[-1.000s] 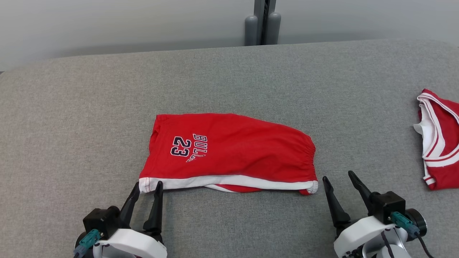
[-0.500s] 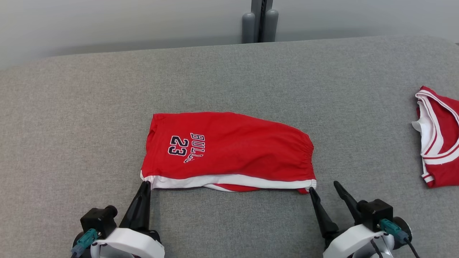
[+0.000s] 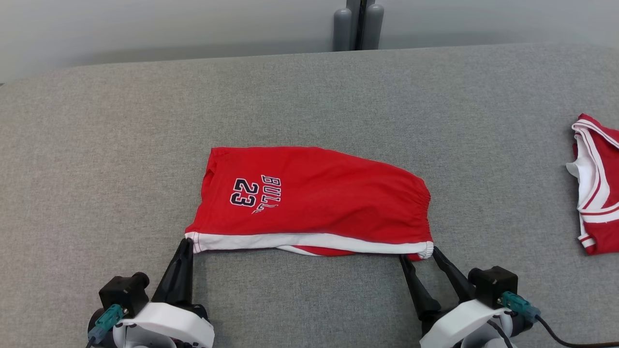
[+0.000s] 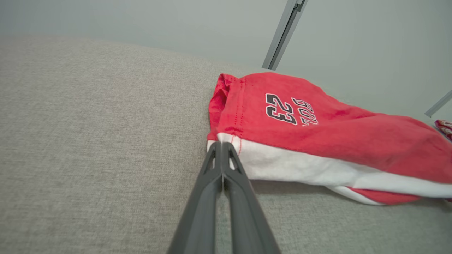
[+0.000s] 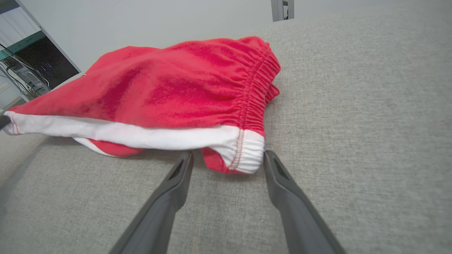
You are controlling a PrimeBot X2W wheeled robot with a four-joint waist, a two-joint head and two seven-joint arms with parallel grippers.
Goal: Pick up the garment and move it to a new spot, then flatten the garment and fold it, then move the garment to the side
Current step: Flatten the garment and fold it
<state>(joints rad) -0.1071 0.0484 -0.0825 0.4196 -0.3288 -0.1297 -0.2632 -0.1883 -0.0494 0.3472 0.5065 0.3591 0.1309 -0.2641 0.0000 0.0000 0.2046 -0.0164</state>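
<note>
The garment (image 3: 314,198) is a pair of red shorts with a white hem band and a "23" print, lying folded in the middle of the grey fabric table (image 3: 96,169). My left gripper (image 3: 185,241) is shut on the garment's near left white corner, seen close up in the left wrist view (image 4: 222,144) against the garment (image 4: 317,130). My right gripper (image 3: 419,253) is open, its fingers either side of the near right waistband corner. In the right wrist view the gripper (image 5: 229,155) straddles that white corner of the garment (image 5: 176,88), whose near edge sits slightly off the table.
A second red and white garment (image 3: 597,193) lies at the table's right edge. Two grey posts (image 3: 358,24) stand behind the far edge against a pale wall. Bare grey fabric stretches left of and beyond the shorts.
My left gripper has shut on the near left corner. My right gripper has moved left and down until its open fingers straddle the near right corner. The head camera shifted a little.
</note>
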